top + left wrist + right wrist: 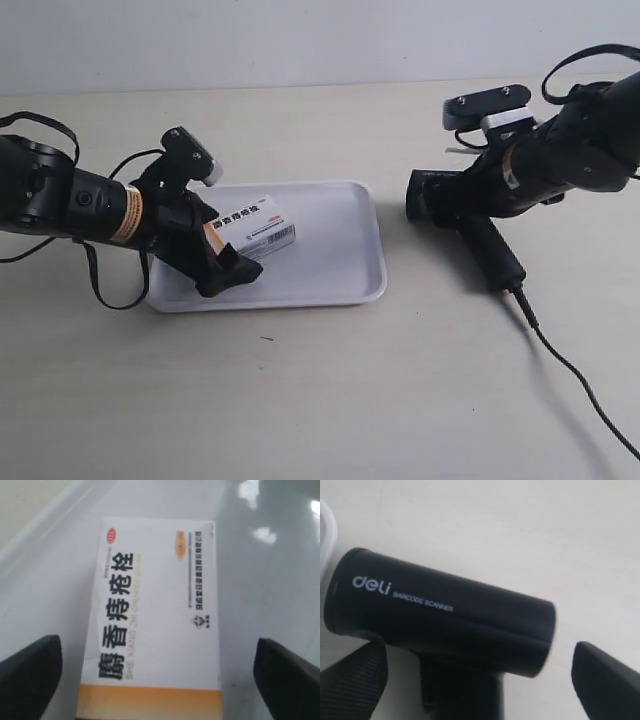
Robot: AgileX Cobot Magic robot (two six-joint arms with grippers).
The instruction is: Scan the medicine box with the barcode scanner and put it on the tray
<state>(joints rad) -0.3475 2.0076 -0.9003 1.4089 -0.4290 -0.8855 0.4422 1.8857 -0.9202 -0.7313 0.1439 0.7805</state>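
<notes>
The medicine box [256,227] lies flat on the white tray [335,265], lettering up. My left gripper [222,250] hangs open over its banded end. In the left wrist view the medicine box [155,610] sits between the two black fingers [30,675], with tray [265,590] showing on both sides of it. The black barcode scanner [490,250] lies on the table right of the tray. My right gripper [480,662] stands open astride the barcode scanner [445,615], one finger [605,675] well clear of the handle.
The scanner's black cable [575,375] trails over the table toward the exterior view's lower right. A corner of the tray [325,535] shows in the right wrist view, close to the scanner's head. Beige tabletop [320,400] surrounds both.
</notes>
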